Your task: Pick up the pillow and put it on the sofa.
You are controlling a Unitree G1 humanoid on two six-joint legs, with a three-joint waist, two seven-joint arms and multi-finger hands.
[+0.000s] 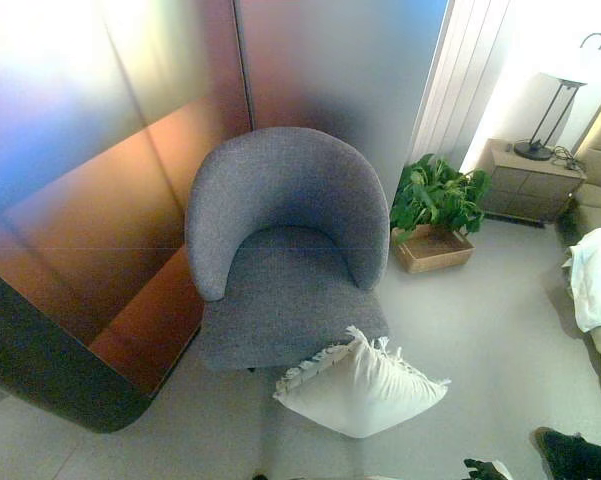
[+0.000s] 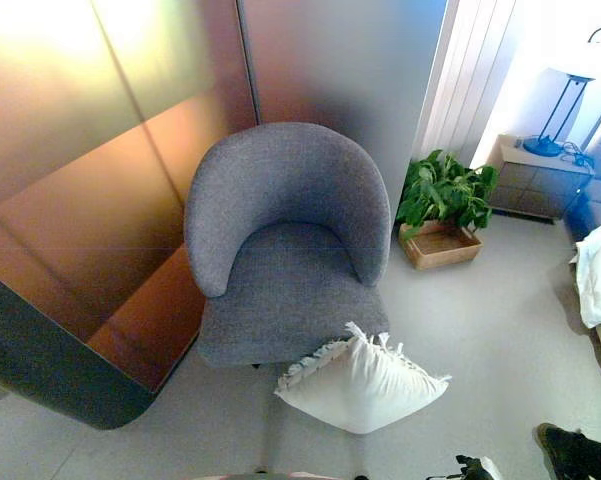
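Pillow (image 1: 362,388): white, fringed edge, lying on floor, leaning against front of grey sofa (image 1: 285,250).

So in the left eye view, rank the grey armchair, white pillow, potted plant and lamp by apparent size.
1. Grey armchair
2. White pillow
3. Potted plant
4. Lamp

The plant and lamp stand farther from the camera, so their true sizes stay unsure.

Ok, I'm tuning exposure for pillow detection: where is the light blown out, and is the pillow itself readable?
Left eye view: the wall and shade around the lamp at upper right wash out to white, and glare spreads over the glossy wall panel. Right eye view: same glare up there; the pillow is evenly lit, its fringe distinct against the grey chair, with soft shadow beneath.
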